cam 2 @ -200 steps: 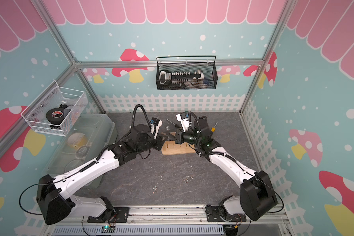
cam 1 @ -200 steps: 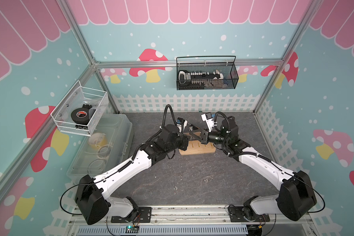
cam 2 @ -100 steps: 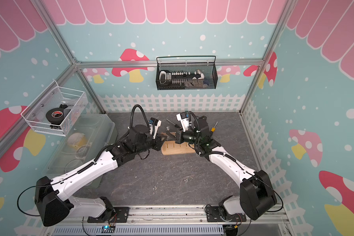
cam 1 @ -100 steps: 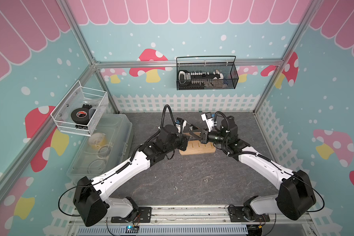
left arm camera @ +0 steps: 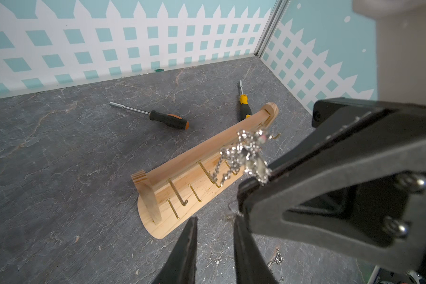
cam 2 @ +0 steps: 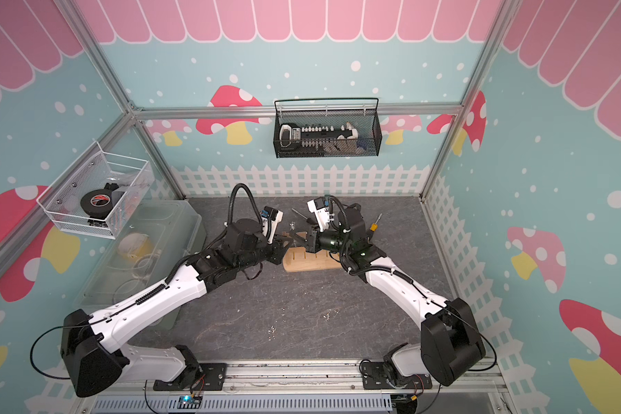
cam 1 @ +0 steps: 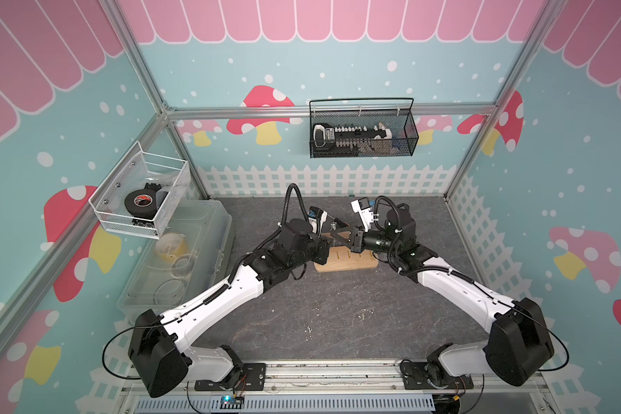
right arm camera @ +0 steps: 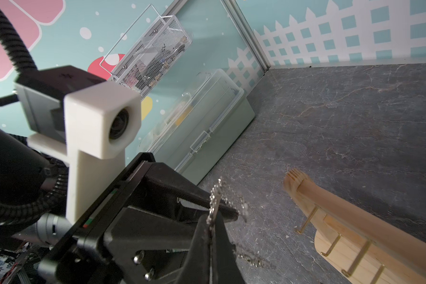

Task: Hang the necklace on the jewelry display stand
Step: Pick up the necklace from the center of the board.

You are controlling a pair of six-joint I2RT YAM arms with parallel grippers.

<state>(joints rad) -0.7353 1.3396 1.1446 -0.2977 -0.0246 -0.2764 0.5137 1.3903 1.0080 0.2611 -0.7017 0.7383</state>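
Left wrist view is showing the right gripper [left arm camera: 256, 180] clamping the silver necklace [left arm camera: 250, 152] between its closed tips, the chain dangling over the gold pegs [left arm camera: 175, 191] of the jewelry display stand [left arm camera: 194, 177]; whether it is touching a peg cannot be told. The stand is resting upright on the dark tabletop [left arm camera: 59, 147], between the two arms in both top views. The left gripper [left arm camera: 215, 221] is hovering just beside the necklace, jaws apart with tabletop showing between them.

The jewelry display stand [cam 1: 348, 261] sits on the table [cam 1: 337, 315], toward 12 o'clock from centre, the necklace [left arm camera: 250, 152] above it. Behind — one screwdriver [cam 2: 298, 214] at its 12, a second screwdriver [cam 2: 373, 227] at 2. A lidded box [cam 1: 180, 265] sits at 9 o'clock, a wire tray [cam 1: 140, 200] above.
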